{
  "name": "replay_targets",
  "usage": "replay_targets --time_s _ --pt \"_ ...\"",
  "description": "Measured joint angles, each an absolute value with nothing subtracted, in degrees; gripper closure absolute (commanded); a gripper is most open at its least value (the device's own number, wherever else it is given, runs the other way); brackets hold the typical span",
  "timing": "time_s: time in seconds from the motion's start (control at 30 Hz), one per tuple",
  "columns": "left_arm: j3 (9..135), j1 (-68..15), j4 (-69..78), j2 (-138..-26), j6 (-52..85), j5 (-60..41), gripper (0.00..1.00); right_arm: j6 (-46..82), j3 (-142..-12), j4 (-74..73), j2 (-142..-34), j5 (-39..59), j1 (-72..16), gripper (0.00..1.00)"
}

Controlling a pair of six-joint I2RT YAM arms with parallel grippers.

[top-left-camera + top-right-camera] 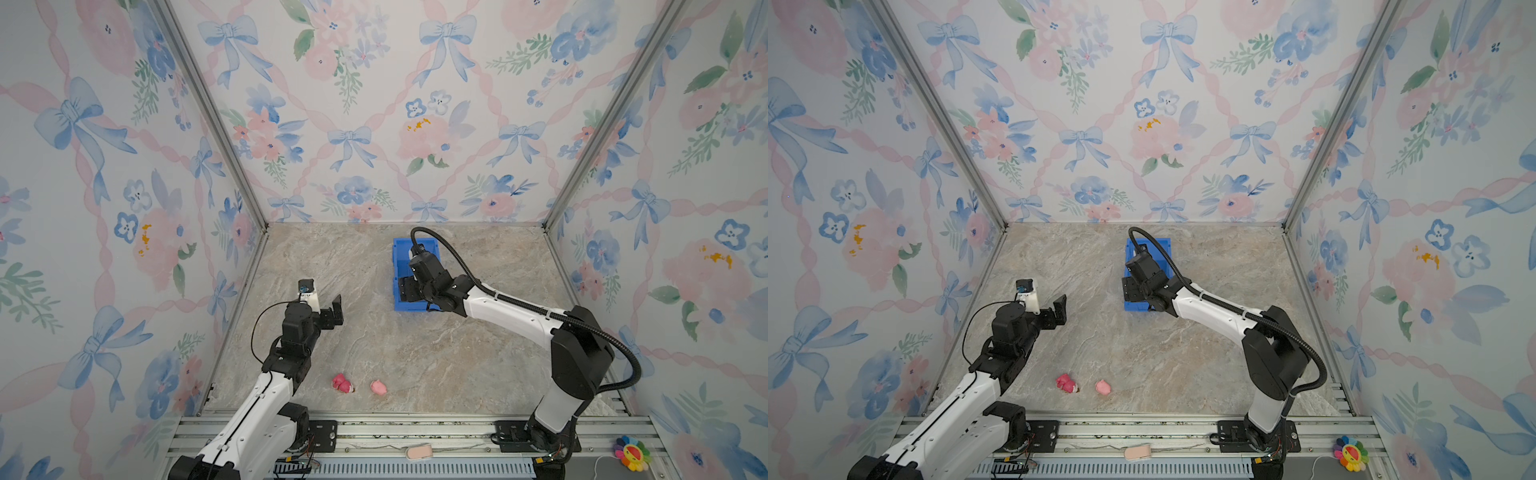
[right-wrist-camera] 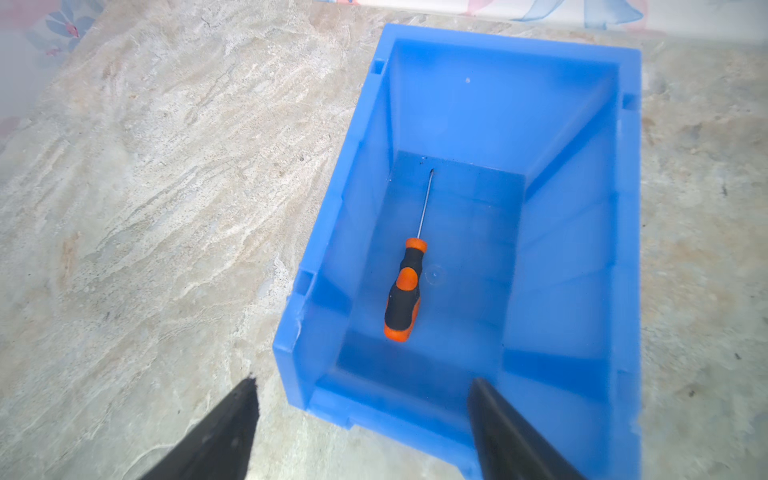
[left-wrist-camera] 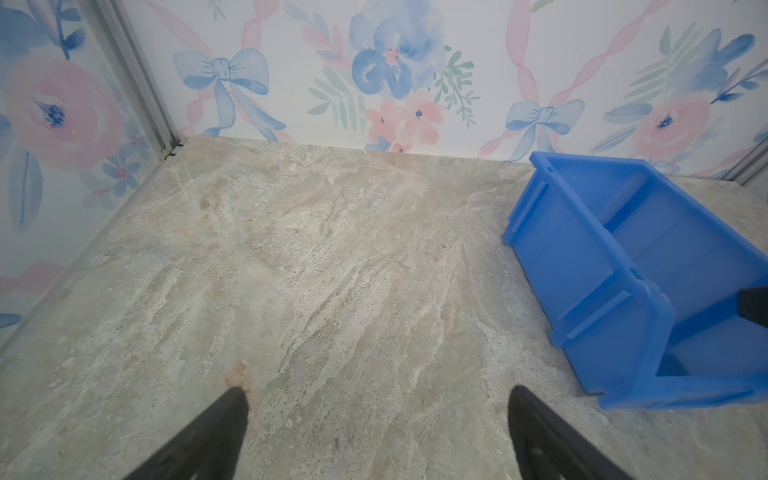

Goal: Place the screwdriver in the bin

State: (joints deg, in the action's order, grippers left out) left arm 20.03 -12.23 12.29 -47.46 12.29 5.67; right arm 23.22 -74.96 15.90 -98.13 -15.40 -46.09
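- The screwdriver (image 2: pixel 405 286) lay flat on the floor of the bin (image 2: pixel 511 43), as the right wrist view showed.
- Its orange-and-black handle was toward the low front lip, and its thin shaft pointed at the back wall.
- Nothing touched it. It lay by itself and did not lean on any wall.
- My right claw (image 2: pixel 362 386) hung above the front lip of the bin. Its two fingers were spread wide, with nothing between them.
- In both top views the right arm (image 1: pixel 511 316) reached over the bin and hid much of it, so I could not see the screwdriver from there.
- My left claw (image 3: pixel 377 388) was spread too and held nothing. It hung over the bare bench (image 3: pixel 291 249), off to one side of the bin and not touching it.
- Two pink toys (image 1: pixel 342 383) lay on the bench near its front edge, well apart from the bin. They were not part of my job.
- So I judged the main job was done, since the screwdriver was in the bin.
- I thought only a small thing was left: lift the right arm up and away without bumping the bin.
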Motion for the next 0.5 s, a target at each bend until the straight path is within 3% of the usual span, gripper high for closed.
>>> replay_targets --time_s 0.4,0.5 --pt "20.0 -12.7 10.6 -43.8 14.1 1.4 0.02 21.3 -65.8 17.3 -85.6 -16.3 -45.8 0.02" --pt "20.0 -12.7 9.1 -43.8 14.2 1.5 0.02 20.2 -62.9 17.5 -83.1 -15.6 -44.3 0.03"
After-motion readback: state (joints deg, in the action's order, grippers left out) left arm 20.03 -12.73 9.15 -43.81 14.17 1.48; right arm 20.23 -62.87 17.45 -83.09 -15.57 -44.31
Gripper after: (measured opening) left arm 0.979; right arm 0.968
